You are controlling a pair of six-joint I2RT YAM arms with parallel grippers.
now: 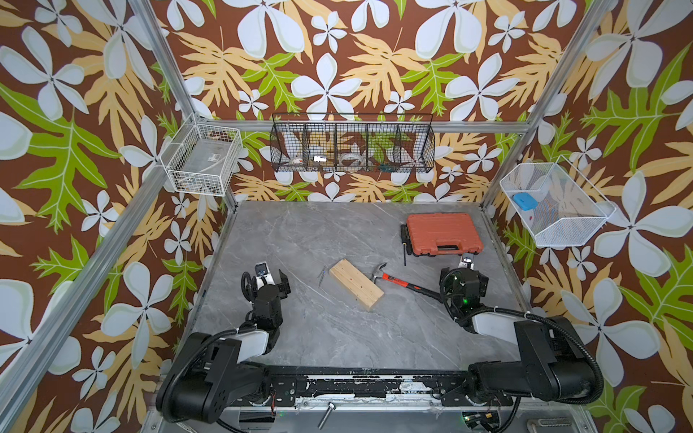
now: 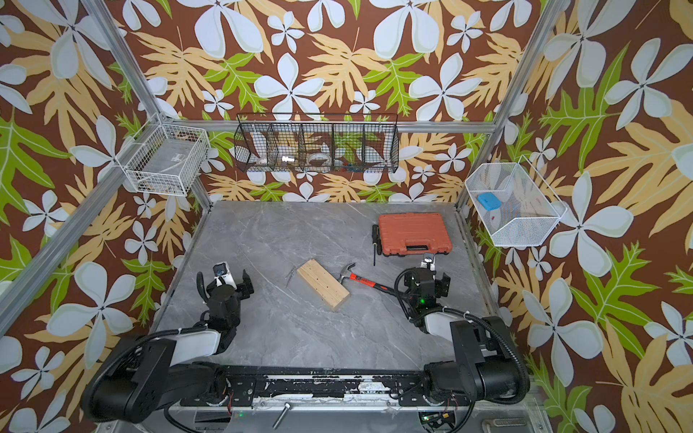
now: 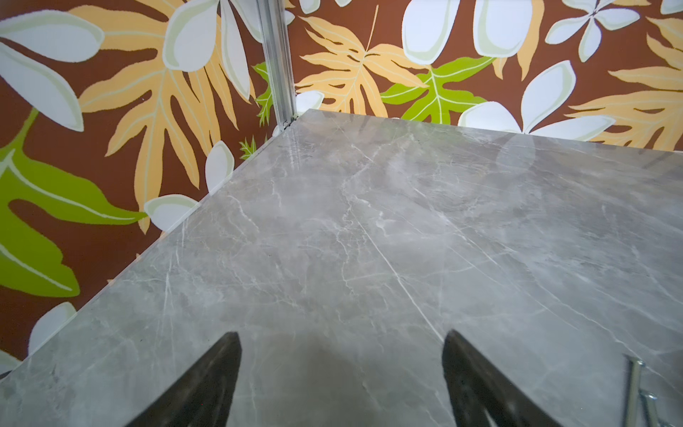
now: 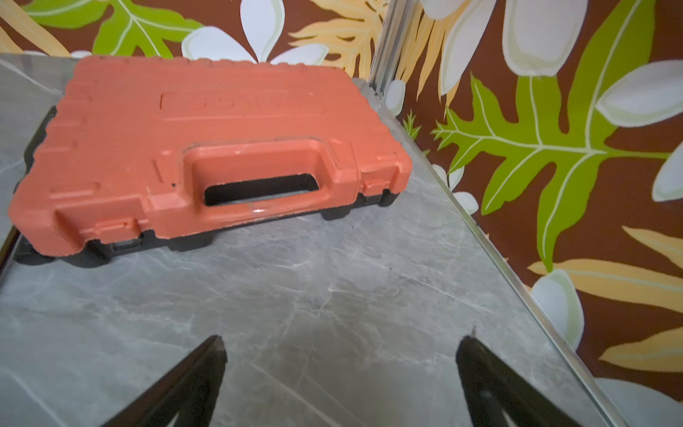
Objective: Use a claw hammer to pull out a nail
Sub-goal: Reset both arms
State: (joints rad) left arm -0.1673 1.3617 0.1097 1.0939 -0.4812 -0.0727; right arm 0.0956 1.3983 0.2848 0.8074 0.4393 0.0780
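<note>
The claw hammer lies flat on the grey table, held by neither gripper. Its silver head is next to the right side of the wooden block, and its black tail points toward my right gripper. That gripper is open over bare table in front of the orange case. Loose nails lie on the table left of the block. Left of them my left gripper is open with nothing between its fingers. Small dark dots mark the block's top; I cannot tell whether a nail sits in it.
A shut orange tool case stands at the back right, with a thin black screwdriver beside its left edge. Wire baskets hang on the walls: black at the back, white on the left and right.
</note>
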